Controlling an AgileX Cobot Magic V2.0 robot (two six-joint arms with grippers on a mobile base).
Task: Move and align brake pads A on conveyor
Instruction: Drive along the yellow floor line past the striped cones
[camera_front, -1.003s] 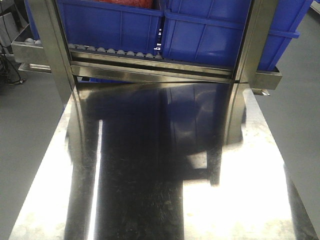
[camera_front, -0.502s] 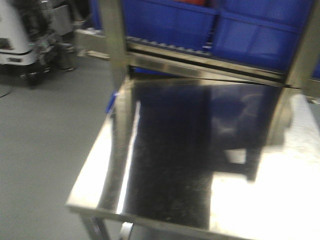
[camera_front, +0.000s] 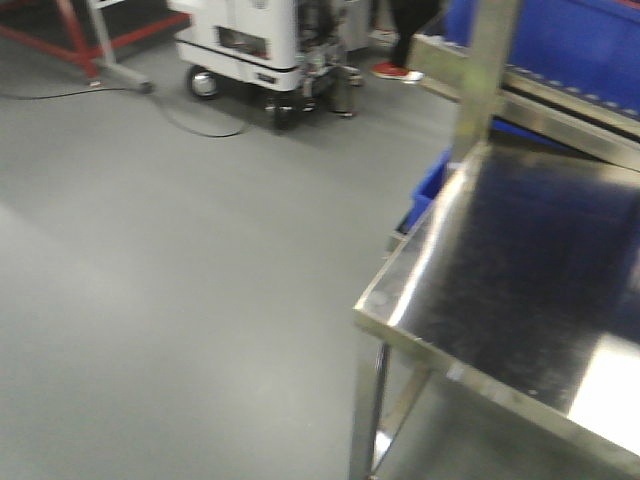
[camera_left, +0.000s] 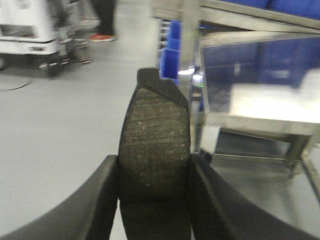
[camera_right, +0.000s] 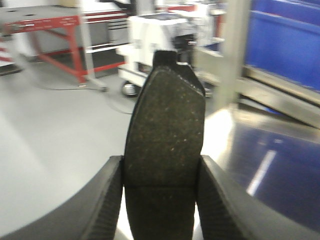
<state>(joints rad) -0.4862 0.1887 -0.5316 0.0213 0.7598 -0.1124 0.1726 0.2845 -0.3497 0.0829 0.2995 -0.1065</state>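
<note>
Though blurred at the edges, shows closest in on the left wrist view a brake pad (camera_left: 155, 135) standing on end, rough dark face to the camera, faint lines across it, small tab at the top. Pinched along both long edges by the black fingers (camera_left: 95, 200) of the left end effector (camera_left: 154, 167), closed only as far as the pad's width allows. Much the same on the right wrist view: second brake pad (camera_right: 167, 120) upright, speckled face forward, thin groove across it low down, tab on top, squeezed between the ribbed fingers (camera_right: 220, 200) of the right end effector (camera_right: 161, 167). Both pads held up in front of floor and tabletop, touching only the fingers as far as can be seen. Just beyond, on the right of all three views, shiny steel tabletop (camera_front: 520, 300), mirror-like, its near corner carried on a steel leg (camera_front: 368, 410). Upright steel post (camera_front: 482, 70) at its far left edge; sloping steel rail (camera_front: 560, 95) and blue bins (camera_front: 570, 40) behind that; another blue bin (camera_front: 430, 190) lower down, beside the tabletop's left edge. Grey floor (camera_front: 150, 250) across the left of the front view. Farther off, black cable (camera_front: 200, 130) lying on the floor, white wheeled machine (camera_front: 250, 40), red shoe (camera_front: 397, 71) beside it under dark trouser legs, and farthest left a red metal frame (camera_front: 85, 40).
</note>
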